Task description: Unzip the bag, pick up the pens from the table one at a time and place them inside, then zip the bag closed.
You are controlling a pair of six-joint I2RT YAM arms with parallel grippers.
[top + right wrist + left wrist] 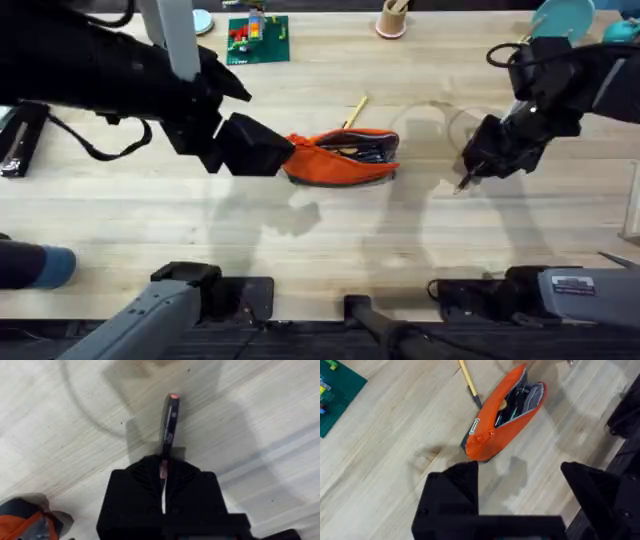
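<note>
Black pen (169,422) pinched in right hand (163,467), bag (344,157) well apart.

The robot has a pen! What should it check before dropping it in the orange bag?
1. Bag unzipped: ok, mouth gapes open.
2. Black pen held: ok, right fingers shut on it.
3. Pen over the bag: not ok, right gripper is off to the side, above bare table.
4. Left gripper steadying the bag: not ok, it is open, near the bag's end, not touching.
5. Yellow pen packed: not ok, lies behind the bag.
</note>
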